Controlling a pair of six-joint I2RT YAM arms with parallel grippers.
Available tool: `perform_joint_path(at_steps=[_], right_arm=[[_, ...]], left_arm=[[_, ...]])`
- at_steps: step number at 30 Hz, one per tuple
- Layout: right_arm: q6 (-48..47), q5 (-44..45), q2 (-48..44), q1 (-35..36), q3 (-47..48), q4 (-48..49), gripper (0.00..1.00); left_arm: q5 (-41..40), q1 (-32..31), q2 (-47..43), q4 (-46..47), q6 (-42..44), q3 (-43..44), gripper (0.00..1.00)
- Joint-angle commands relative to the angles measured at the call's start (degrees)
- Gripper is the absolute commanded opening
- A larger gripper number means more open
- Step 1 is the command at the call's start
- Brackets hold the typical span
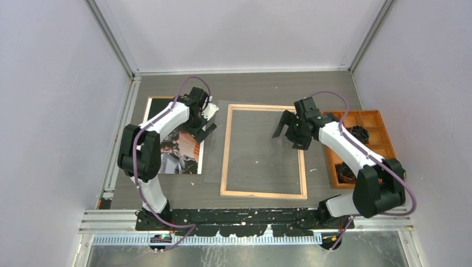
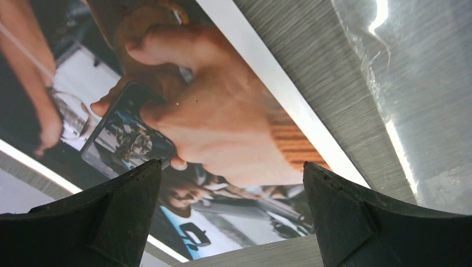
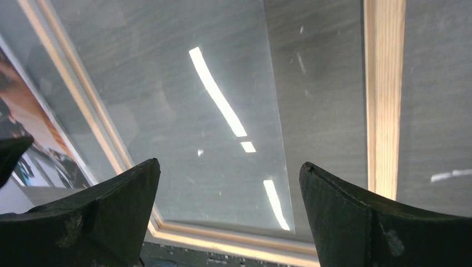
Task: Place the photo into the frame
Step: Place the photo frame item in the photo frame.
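Note:
The photo point(image 1: 177, 156) lies face up on the table at the left, partly hidden by my left arm; in the left wrist view the photo point(image 2: 222, 117) shows a hand holding a phone. The frame point(image 1: 264, 193) lies flat in the middle with its light wood side up. A clear pane point(image 1: 214, 144) lies shifted left across the frame's left rail. My left gripper point(image 1: 205, 119) hovers open over the photo's right edge point(image 2: 232, 169), holding nothing. My right gripper point(image 1: 285, 125) hangs open and empty above the frame's upper right part point(image 3: 229, 167). The wood rail point(image 3: 383, 100) and the pane point(image 3: 183, 111) show below it.
An orange compartment tray point(image 1: 384, 133) with dark small parts stands at the right, beside my right arm. White walls close in the table on three sides. The arms' bases and a black rail point(image 1: 245, 214) line the near edge.

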Motion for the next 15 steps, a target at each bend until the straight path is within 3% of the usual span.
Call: perform_joint_path(at_steps=[1,9,15], right_arm=[[-3.38,-5.89,4.86,-4.49,1.12,9.55,1.0],[-6.24,-11.48,15.72,-8.63,2.81,16.9,1.0],[-7.01,-11.01,21.42,-9.91,5.27,21.56,1.0]], left_arm=[[2.79,-0.39,1.4,0.25,-1.85,3.51,0.99],[2.39,-2.34,4.62,2.63,-2.24,3.63,0.97],[1.04,-2.69,7.36,4.47,-2.45,4.55,0.96]])
